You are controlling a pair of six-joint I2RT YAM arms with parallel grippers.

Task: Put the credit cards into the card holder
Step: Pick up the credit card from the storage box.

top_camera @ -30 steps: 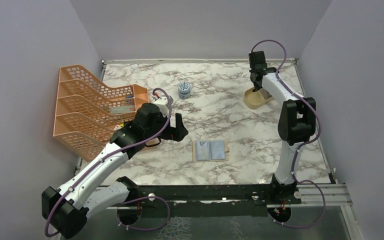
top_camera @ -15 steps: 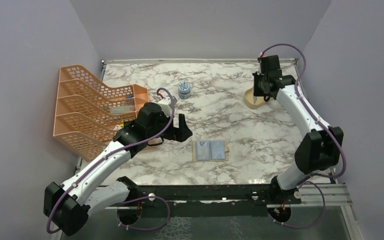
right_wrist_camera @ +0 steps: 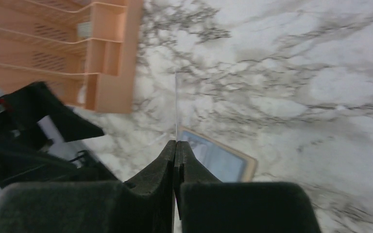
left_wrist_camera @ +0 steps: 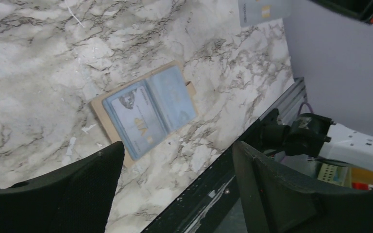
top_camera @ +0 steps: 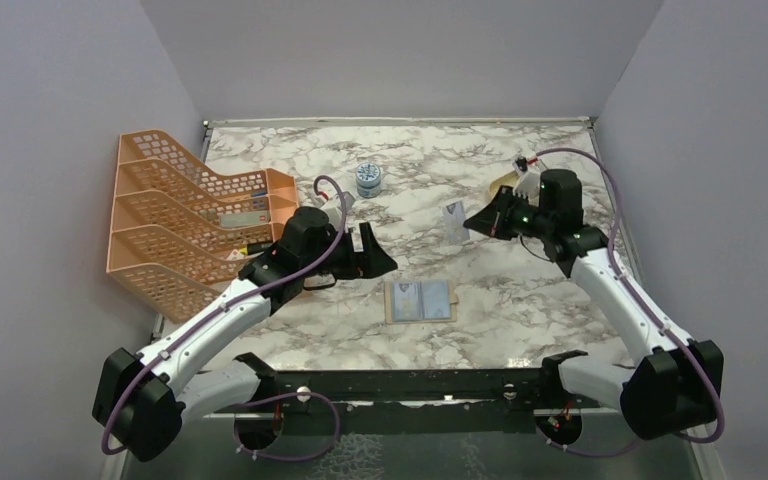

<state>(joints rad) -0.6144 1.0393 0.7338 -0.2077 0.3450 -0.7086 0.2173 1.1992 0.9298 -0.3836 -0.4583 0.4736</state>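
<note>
The card holder (top_camera: 420, 300) lies open on the marble table, tan rim outward and pale blue pockets up; the left wrist view shows the card holder (left_wrist_camera: 145, 109) with a pale blue card in one pocket. My right gripper (top_camera: 474, 221) hovers behind and to the right of it, shut on a silvery credit card (top_camera: 453, 222). In the right wrist view that credit card (right_wrist_camera: 176, 104) stands edge-on from the right gripper (right_wrist_camera: 176, 143), above the card holder (right_wrist_camera: 221, 161). My left gripper (top_camera: 385, 258) is open and empty just left of the holder; the left gripper (left_wrist_camera: 178, 148) frames the table's near edge.
An orange tiered tray (top_camera: 175, 225) fills the left side. A small round tin (top_camera: 368, 178) stands at the back centre. A beige dish (top_camera: 503, 184) peeks out behind the right arm. The black front rail (top_camera: 410, 385) runs along the near edge.
The right arm has swung from the beige dish at the back right toward the centre, carrying a card. The left gripper has edged right toward the holder.
</note>
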